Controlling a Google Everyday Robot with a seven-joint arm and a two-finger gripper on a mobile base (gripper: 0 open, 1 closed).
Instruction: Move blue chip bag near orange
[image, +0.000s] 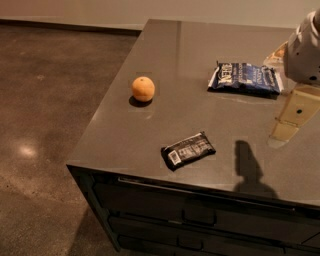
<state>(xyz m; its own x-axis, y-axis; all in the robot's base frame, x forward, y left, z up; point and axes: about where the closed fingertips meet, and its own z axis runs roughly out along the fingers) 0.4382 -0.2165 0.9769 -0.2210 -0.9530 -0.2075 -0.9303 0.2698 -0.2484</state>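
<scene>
Holding gripper (292, 117) low just beside bag (245, 78), likely to grab it and carry it left to far-off orange (143, 88); jaws wide open

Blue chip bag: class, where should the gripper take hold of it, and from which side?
Probably from above: the blue chip bag lies flat on the counter, so pinch across its narrower width near the middle. The gripper hangs at the picture's right, nearer the camera than the bag.
</scene>
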